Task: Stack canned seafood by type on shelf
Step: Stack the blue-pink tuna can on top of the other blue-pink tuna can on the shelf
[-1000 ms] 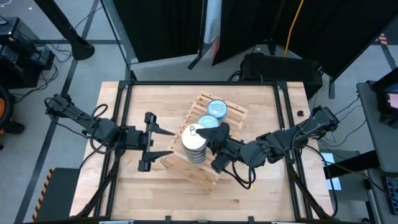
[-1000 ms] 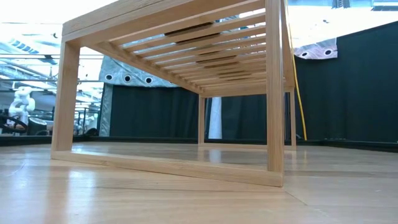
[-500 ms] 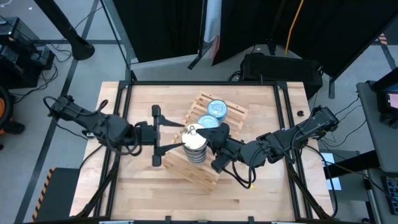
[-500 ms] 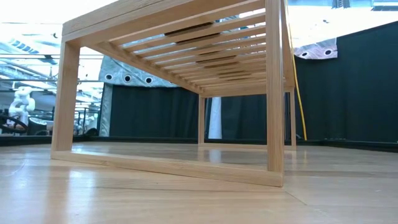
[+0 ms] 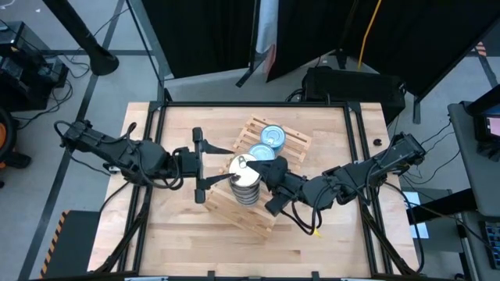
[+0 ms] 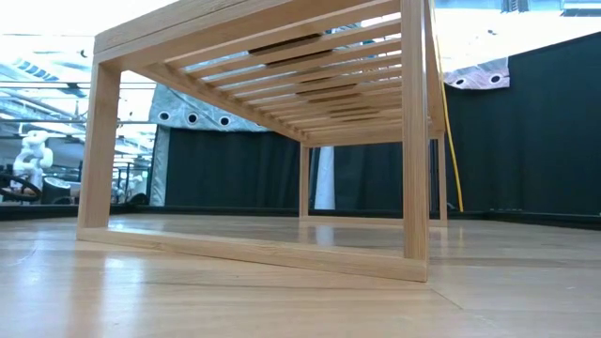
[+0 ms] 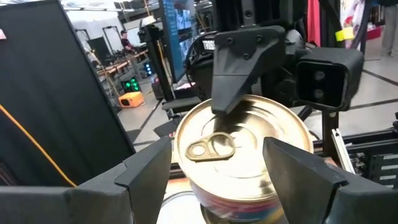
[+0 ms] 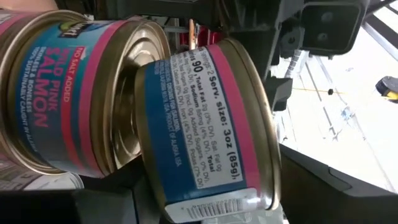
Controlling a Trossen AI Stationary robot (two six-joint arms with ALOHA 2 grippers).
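Note:
The shelf (image 5: 269,176) is a light-wood slatted rack standing askew in the middle of the table; the low view looks under it (image 6: 413,141). Two blue-topped tins (image 5: 273,134) (image 5: 262,151) rest on its far part. A stack of silver pull-tab tins (image 5: 245,190) stands on its left part. My right gripper (image 5: 262,166) is part open around the top tin (image 7: 242,149). My left gripper (image 5: 231,164) is open, one finger (image 7: 149,171) on each side of that tin; I cannot tell whether they touch it. My right gripper pinches the top tin between its flat faces: one finger (image 7: 239,68) lies on the pull-tab lid (image 7: 249,124), and the tin hides the other below. The fingers come in level from the table's right. The tin (image 8: 205,124) sits over the pink salmon tin (image 8: 68,93), slightly tilted against it.
Black frame rails (image 5: 355,156) run along the table's sides. Bare tabletop (image 5: 234,246) lies in front of the shelf. Cables and dark equipment (image 5: 351,82) lie beyond the far edge.
My left gripper has gone toward the table's right, closing on the tin stack and turning until its fingers stand either side of the top tin. The right gripper and the tins have stayed where they were.

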